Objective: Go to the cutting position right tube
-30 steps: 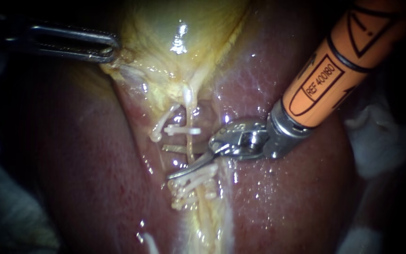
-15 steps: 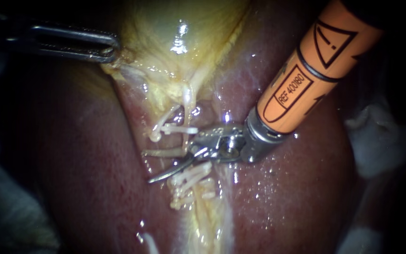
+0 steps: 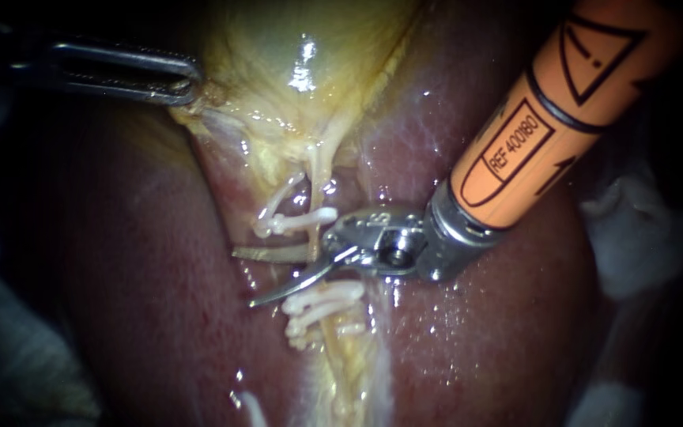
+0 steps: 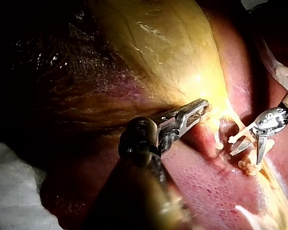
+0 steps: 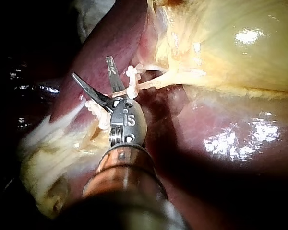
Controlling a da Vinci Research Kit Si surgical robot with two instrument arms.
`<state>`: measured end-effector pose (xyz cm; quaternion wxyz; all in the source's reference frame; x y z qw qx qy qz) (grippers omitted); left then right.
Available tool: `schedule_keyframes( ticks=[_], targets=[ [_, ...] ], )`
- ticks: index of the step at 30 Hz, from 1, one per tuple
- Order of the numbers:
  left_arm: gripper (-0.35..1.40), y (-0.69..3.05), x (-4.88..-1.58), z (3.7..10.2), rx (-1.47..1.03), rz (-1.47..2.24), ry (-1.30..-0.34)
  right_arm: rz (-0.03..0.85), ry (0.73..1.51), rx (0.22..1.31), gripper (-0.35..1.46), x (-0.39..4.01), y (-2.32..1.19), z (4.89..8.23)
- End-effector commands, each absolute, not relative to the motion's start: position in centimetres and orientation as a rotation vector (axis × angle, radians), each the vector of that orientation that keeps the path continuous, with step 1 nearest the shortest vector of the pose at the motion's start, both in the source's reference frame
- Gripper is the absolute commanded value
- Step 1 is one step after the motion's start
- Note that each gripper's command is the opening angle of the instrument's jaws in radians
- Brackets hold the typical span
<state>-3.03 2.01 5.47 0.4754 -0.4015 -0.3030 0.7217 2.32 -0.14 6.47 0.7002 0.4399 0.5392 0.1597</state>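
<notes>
Right instrument (image 3: 243,277) end effector: blades apart, straddling right tube (image 3: 316,170) between clips (image 3: 303,221). Left instrument (image 3: 187,83) end effector clenched on gallbladder (image 3: 294,47). Risk: blade drift nicks clips or liver (image 3: 476,332).

- Framed black label and printed signs on orange shaft (image 3: 543,130) of right instrument (image 3: 256,275).
- Stamped characters on the same instrument's metal head (image 5: 127,120), behind the blades.

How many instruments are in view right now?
2. The left instrument enters from the upper left, its jaws shut on the gallbladder edge. The right instrument enters from the upper right, its blades open below the gallbladder. None appears hidden.
</notes>
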Motion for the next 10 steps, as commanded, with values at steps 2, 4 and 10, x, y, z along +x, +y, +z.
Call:
schedule_keyframes(
  ticks=[2, 4, 10],
  targets=[
    [-0.35, 2.01, -3.03, 5.47, -0.982, 1.764, -0.741, 0.356, 1.2, 0.982, 1.24, 2.32, -0.12, 6.45],
    [-0.35, 2.01, -3.03, 5.47, -0.982, 1.764, -0.741, 0.356, 1.2, 0.982, 1.24, 2.32, -0.12, 6.45],
    [-0.35, 2.01, -3.03, 5.47, -0.982, 1.764, -0.741, 0.355, 1.2, 0.982, 1.24, 2.31, -0.12, 6.46]
  ],
)
